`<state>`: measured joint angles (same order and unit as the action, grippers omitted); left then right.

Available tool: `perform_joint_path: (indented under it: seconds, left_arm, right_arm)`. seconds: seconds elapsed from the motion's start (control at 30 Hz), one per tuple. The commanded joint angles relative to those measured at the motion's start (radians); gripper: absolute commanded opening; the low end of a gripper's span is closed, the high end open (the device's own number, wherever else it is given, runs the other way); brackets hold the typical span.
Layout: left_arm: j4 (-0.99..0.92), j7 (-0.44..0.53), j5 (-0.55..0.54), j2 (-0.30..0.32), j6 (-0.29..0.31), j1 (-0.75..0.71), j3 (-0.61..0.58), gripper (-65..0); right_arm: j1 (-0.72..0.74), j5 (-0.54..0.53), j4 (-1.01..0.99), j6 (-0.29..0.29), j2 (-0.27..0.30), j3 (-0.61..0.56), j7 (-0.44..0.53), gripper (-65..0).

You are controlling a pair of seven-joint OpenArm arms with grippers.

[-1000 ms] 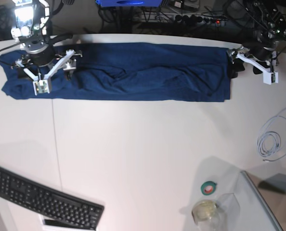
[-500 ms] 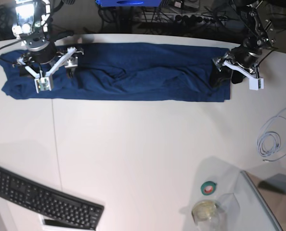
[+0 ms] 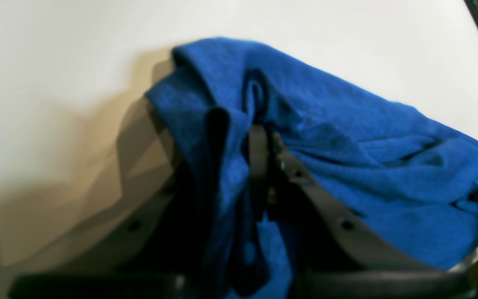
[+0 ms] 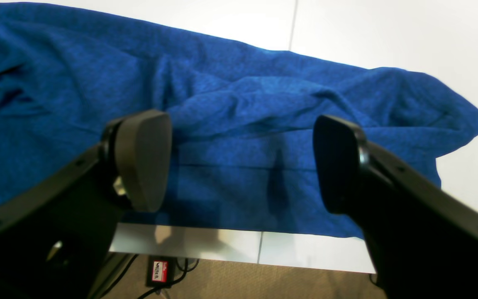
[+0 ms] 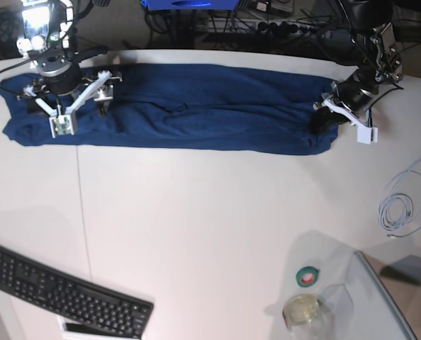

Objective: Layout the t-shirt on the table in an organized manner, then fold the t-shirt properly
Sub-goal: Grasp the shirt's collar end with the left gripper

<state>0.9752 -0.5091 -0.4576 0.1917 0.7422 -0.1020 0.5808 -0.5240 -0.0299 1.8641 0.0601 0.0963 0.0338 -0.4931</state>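
Left gripper (image 3: 239, 166): its black fingers are pinched together on a bunched fold at the end of the large navy-blue knit t-shirt (image 5: 182, 106); the left wrist view shows cloth gathered up between them, so this end is held, probably to be pulled taut or carried over.
Right gripper (image 4: 241, 162): jaws spread wide, nothing between them, hovering over the shirt's opposite end; in the right wrist view the pads frame flat cloth without touching it, likely lined up for a matching pinch.
T-shirt position: lying as a long narrow band along the far side of the broad white tabletop (image 5: 217, 212), rumpled in the middle, its held end puckered toward the left gripper.
Why both ends: judging by the layout, gripping each end would let the arms stretch the band flat before folding.
Stage: layout seems unfinished; wrinkles remain.
Risk: pulling with only one end held may drag the whole shirt sideways.
Bystanders: black keyboard (image 5: 65, 294) and coiled grey cable (image 5: 402, 205) lie well apart from the cloth.
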Motion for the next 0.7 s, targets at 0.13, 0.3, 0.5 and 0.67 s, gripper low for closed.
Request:
perform_joint_path:
  seconds: [0.13, 0.3, 0.5, 0.67]
  left_arm:
    - [0.009, -0.041, 0.059, 0.082, -0.044, 0.028, 0.143, -65.0]
    - [0.162, -0.043, 0.061, 0.113, -0.044, -0.021, 0.158, -65.0]
    - [0.525, -0.046, 0.061, 0.044, -0.044, -0.178, 0.150, -65.0]
    - [0.752, -0.092, 0.061, -0.042, -0.128, -0.281, 0.117, -65.0]
  right_arm:
    - [-0.002, -0.005, 0.018, 0.001, 0.003, 0.004, 0.021, -15.3]
    - [-0.002, -0.005, 0.018, 0.001, 0.003, 0.004, 0.021, -15.3]
    - [-0.002, -0.005, 0.016, 0.001, 0.003, 0.004, 0.021, -15.3]
    - [-0.002, -0.005, 0.016, 0.001, 0.001, 0.004, 0.021, -15.3]
